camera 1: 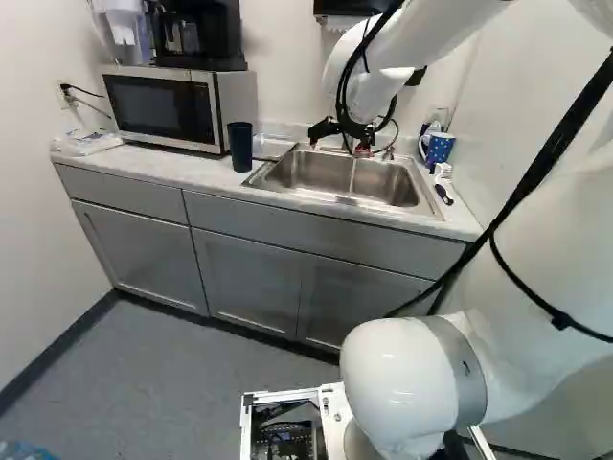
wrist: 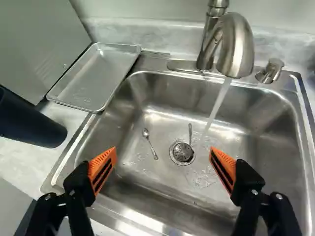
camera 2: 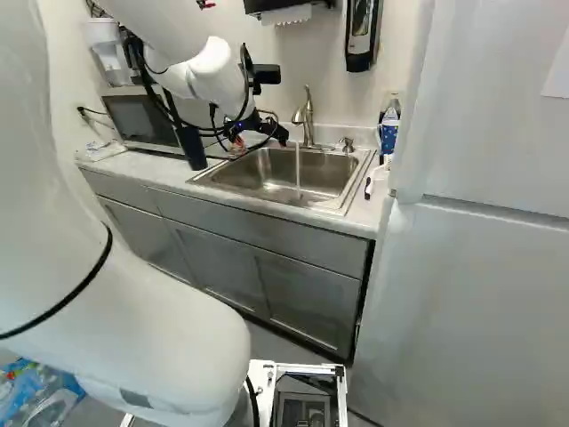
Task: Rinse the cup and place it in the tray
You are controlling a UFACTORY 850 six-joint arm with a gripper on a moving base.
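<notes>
A kitchenette: sink with running faucet, microwave, grey cabinets, paper-towel dispenser.

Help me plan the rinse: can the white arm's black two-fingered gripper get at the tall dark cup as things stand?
Probably yes: the gripper hangs open above the steel sink, the cup stands upright on the pale counter beside it, and nothing visible blocks the way.

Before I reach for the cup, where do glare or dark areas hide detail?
Wrist view: glare streaks the sink rim, and the cup is almost uniformly dark. Left base view: the microwave window is near black. Right base view: the arm is washed pale.
</notes>
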